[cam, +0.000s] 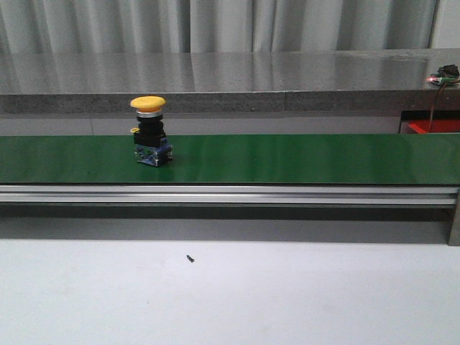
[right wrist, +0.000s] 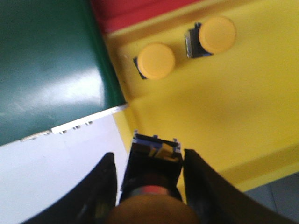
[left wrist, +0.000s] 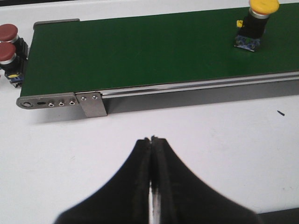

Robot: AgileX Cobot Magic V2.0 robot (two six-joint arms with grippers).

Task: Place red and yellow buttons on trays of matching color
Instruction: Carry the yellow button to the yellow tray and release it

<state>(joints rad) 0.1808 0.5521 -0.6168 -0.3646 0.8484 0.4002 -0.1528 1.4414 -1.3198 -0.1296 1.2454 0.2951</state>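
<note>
Over the yellow tray (right wrist: 243, 112), near edge: my right tool (right wrist: 149, 186) pinching one yellow button (right wrist: 152, 179), release due next; left tool (left wrist: 152, 140) pressed together, belt button (cam: 149, 133) awaiting pickup.

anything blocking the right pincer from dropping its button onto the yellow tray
Nothing visible does. The right pincer grips a button at the edge of the yellow tray, and the tray floor beside it is bare. The two yellow buttons already in the tray sit farther in, apart from the pincer.
</note>
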